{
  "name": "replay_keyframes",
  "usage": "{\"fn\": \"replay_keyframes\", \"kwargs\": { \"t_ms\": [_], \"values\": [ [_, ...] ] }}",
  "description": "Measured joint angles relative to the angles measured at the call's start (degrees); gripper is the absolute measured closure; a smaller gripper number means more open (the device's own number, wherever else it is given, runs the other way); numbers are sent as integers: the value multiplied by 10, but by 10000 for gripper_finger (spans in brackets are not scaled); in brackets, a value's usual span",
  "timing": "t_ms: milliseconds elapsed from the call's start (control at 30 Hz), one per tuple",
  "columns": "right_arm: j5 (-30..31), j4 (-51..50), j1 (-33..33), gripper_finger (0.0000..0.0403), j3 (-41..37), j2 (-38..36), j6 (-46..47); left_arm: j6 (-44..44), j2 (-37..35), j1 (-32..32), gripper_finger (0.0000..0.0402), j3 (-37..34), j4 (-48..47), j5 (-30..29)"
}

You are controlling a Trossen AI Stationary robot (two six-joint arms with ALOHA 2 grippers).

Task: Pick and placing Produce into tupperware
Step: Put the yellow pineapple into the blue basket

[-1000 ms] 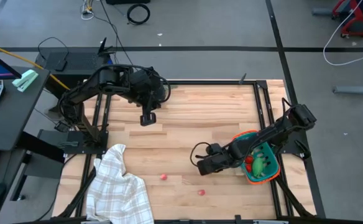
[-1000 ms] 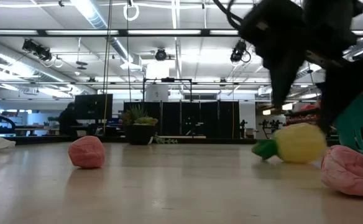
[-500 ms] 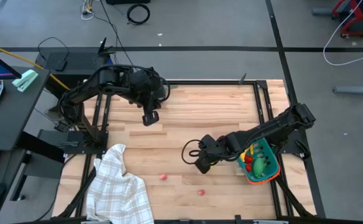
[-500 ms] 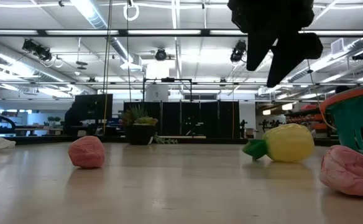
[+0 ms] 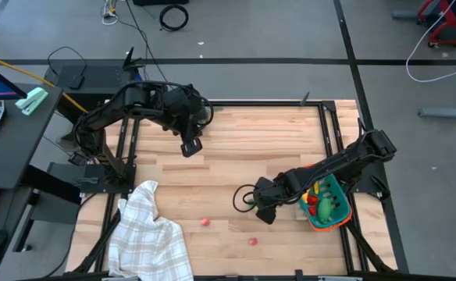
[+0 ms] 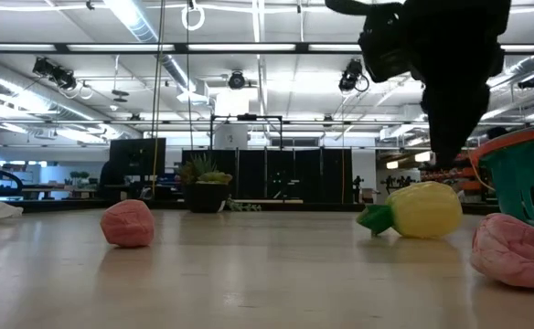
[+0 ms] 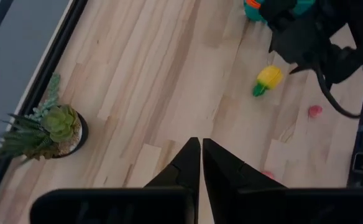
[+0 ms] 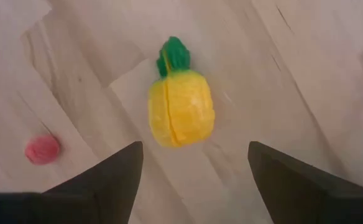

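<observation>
The yellow toy pineapple with a green crown (image 8: 180, 107) lies on its side on the wood table, also seen in the low view as the pineapple (image 6: 421, 209). My right gripper (image 8: 194, 146) hovers above it, open, one finger on either side, touching nothing; in the high view this gripper (image 5: 263, 211) hides the pineapple. Two small red fruits (image 5: 205, 222) (image 5: 253, 241) lie on the table nearby. The teal tub with an orange rim (image 5: 339, 204) stands beside the right arm, with red, green and yellow pieces inside. My left gripper (image 5: 189, 146) waits shut over the far left.
A white checked cloth (image 5: 150, 238) is heaped at the near left corner. A small potted plant (image 7: 52, 127) stands near the table's edge below the left arm. One red fruit (image 8: 43, 149) lies close to the pineapple. Bare wood lies between the two arms.
My right gripper rose from beside the pineapple and swung toward the table's left, then came back toward the tub and lowered over the pineapple. The pineapple shifted slightly on the table early in that second and has lain still since.
</observation>
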Motion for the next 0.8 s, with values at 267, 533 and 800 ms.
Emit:
{"fn": "replay_keyframes", "kwargs": {
  "t_ms": [267,533,800],
  "values": [
    [5,57,0,102,-1,0,-104,-32,0,0,380,0,0,0],
    [5,111,0,102,-46,0,-101,-34,0,0,385,0,0,0],
    [44,111,0,102,-51,0,-121,-47,0,0,378,0,0,0]
  ]
}}
